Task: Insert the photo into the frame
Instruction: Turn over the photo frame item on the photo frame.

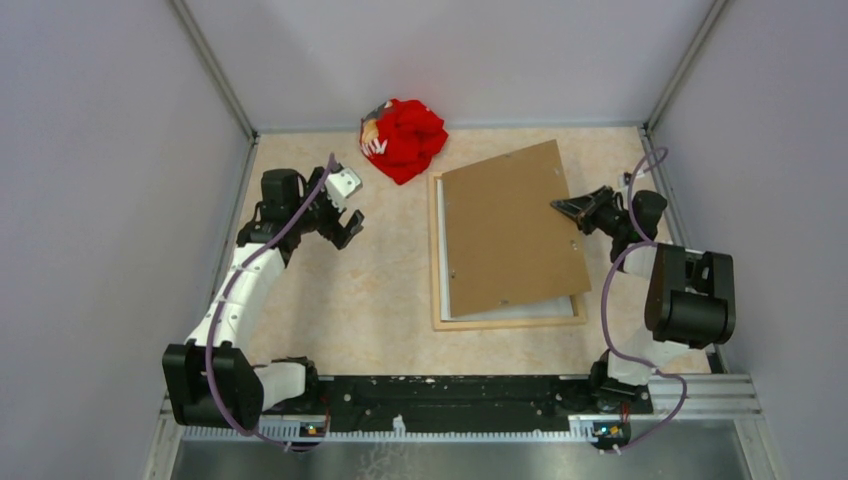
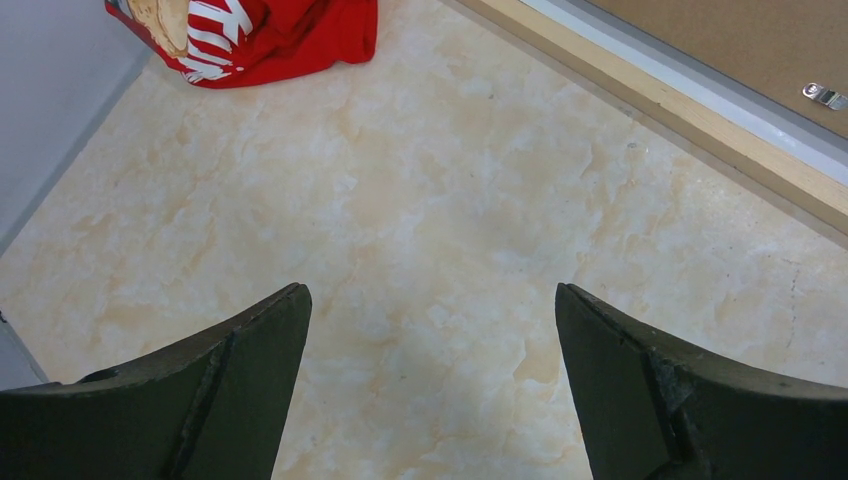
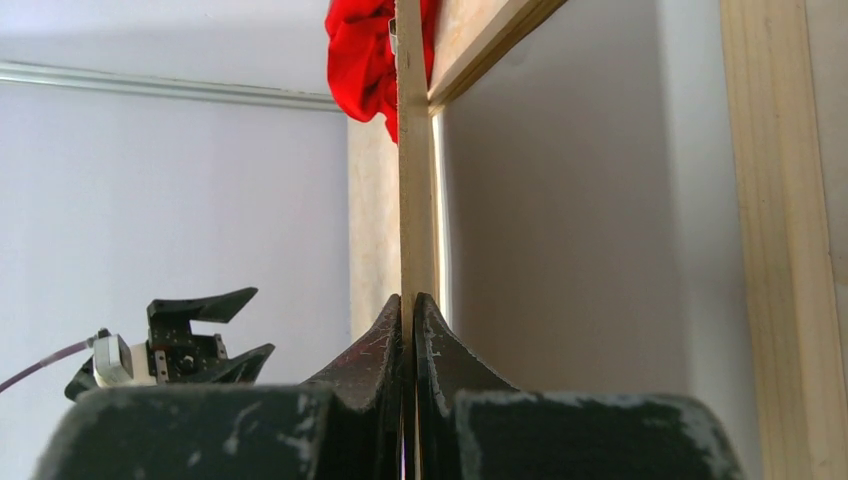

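A thin light-wood rectangular picture frame (image 1: 510, 322) lies flat on the beige marbled worktop (image 1: 380, 290), right of centre in the overhead view. A plain brown backing board (image 1: 510, 230) sits over it, turned askew so that its upper right corner juts past the frame's moulding. Its left and lower edges leave a pale grey-white sheet (image 1: 443, 285) uncovered inside the frame. Whether that sheet is the photo lying face down cannot be told.

The right hand (image 1: 566, 207) is pinched narrow on the board's right edge. In the right wrist view the black fingers (image 3: 385, 340) meet on the board (image 3: 415, 150) seen edge-on, with the frame's moulding (image 3: 775, 200) running down the right side.

The left hand (image 1: 350, 215) stands wide and holds nothing, over bare worktop at centre left, well apart from the frame. Its wrist view shows the frame's edge (image 2: 680, 105), the pale strip and a small metal clip (image 2: 825, 96) on the board at upper right.

A crumpled red cloth with white print (image 1: 403, 138) lies near the back wall, just beside the frame's upper left corner.
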